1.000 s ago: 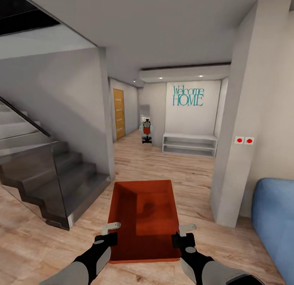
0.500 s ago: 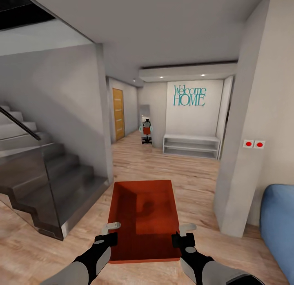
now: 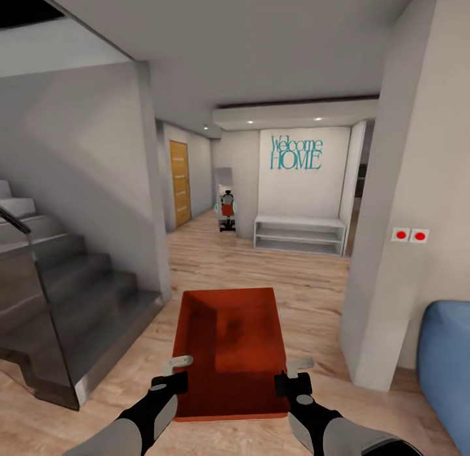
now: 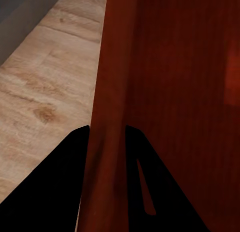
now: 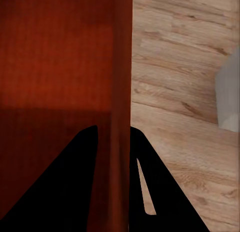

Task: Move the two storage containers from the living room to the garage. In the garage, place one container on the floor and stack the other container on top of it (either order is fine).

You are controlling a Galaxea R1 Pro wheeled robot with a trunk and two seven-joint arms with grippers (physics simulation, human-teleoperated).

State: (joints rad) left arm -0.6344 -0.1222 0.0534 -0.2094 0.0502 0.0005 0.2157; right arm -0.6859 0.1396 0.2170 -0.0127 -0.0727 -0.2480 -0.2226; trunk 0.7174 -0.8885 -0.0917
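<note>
While the base rolls on: the whole head view has shifted since the earlier pictures, so the camera has moved; the staircase (image 3: 59, 299) sits further to the left and lower, the red wall switches (image 3: 410, 234) have slid right, and the blue sofa (image 3: 447, 358) shows less of itself
Unchanged: the storage container (image 3: 230, 351) keeps the same place in the head view between the two arms, and both pincers keep their hold on it
Container position: carried above the light wood plank floor (image 3: 261, 266), long axis pointing ahead toward the hallway, in front of the robot's trunk
Container contents: nothing inside; a bare orange-red bottom with a soft shadow on it
Left pincer (image 3: 175, 372): clamped on the container's left wall near the near corner; in the left wrist view the wall (image 4: 107, 142) runs between the two dark fingers (image 4: 55, 187)
Right pincer (image 3: 294, 374): clamped on the right wall near the near corner; in the right wrist view the wall (image 5: 120, 142) passes between the fingers (image 5: 60, 182)
Count, containers: one
Count, pincers: two
Count, red switches: two, side by side on the white pillar (image 3: 385, 247)
Count, doors: one wooden door (image 3: 180, 181) on the left of the hallway
Far wall: teal "Welcome HOME" lettering (image 3: 297, 153) above a white low shelf (image 3: 299, 234)
</note>
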